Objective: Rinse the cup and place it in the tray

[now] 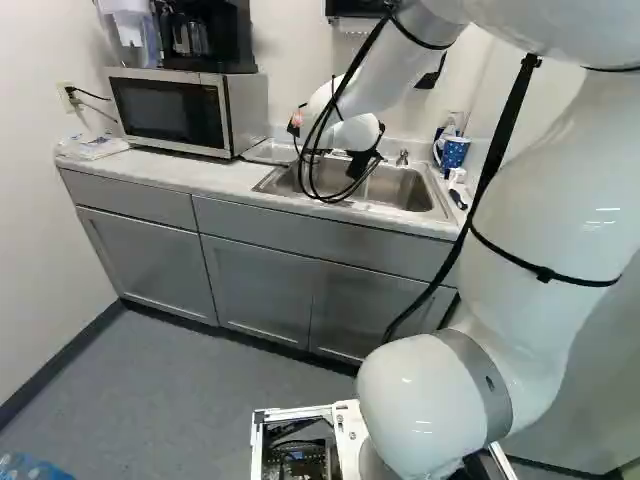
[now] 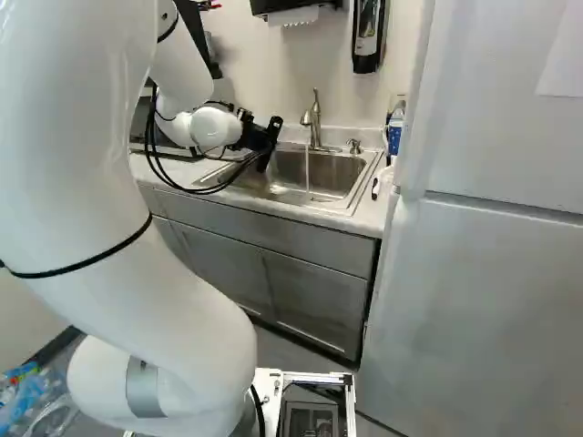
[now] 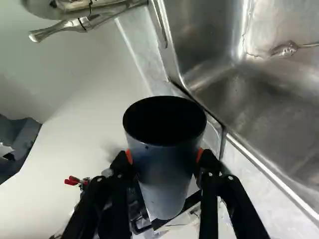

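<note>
In the right base view my black gripper (image 2: 260,138) is over the sink's left edge; in the left base view the gripper (image 1: 365,160) is partly behind cables. The wrist view shows the gripper (image 3: 164,157) shut on the blue-grey cup (image 3: 164,169), orange pads against both sides. The cup's dark open mouth faces the camera. Beside the cup lies the steel sink (image 3: 269,99). A thin water stream (image 2: 308,175) falls from the faucet (image 2: 314,123) into the basin. A flat tray (image 1: 270,152) appears to lie between sink and microwave, mostly hidden.
The microwave (image 1: 170,112) stands on the counter (image 1: 215,174), with a coffee maker (image 1: 205,35) on top. A blue patterned mug (image 1: 454,152) is behind the sink's far corner. A soap dispenser (image 2: 367,36) hangs on the wall, and a white fridge (image 2: 492,273) stands at the right.
</note>
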You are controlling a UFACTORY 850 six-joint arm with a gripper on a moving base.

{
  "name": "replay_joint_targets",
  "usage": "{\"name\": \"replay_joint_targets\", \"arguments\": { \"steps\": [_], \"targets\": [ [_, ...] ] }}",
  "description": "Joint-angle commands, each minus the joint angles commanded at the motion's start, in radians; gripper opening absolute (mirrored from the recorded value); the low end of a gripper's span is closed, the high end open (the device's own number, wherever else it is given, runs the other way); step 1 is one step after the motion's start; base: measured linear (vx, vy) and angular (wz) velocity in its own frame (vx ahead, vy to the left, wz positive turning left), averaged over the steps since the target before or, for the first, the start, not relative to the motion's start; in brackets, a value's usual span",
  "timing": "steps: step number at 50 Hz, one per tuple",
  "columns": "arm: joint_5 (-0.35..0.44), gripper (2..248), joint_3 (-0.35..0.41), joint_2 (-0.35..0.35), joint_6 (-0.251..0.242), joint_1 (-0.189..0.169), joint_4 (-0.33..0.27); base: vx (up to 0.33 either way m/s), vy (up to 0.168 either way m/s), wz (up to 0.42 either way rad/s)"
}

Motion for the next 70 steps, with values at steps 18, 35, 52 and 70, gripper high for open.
{"name": "replay_joint_targets", "arguments": {
  "steps": [18,35,52,70],
  "targets": [
    [0.000,126,0.000,0.000,-0.186,0.000,0.000,0.000,0.000,0.000],
    [0.000,126,0.000,0.000,-0.364,0.000,0.000,0.000,0.000,0.000],
    [0.000,126,0.000,0.000,-0.543,0.000,0.000,0.000,0.000,0.000],
    [0.000,126,0.000,0.000,-0.732,0.000,0.000,0.000,0.000,0.000]
  ]
}}
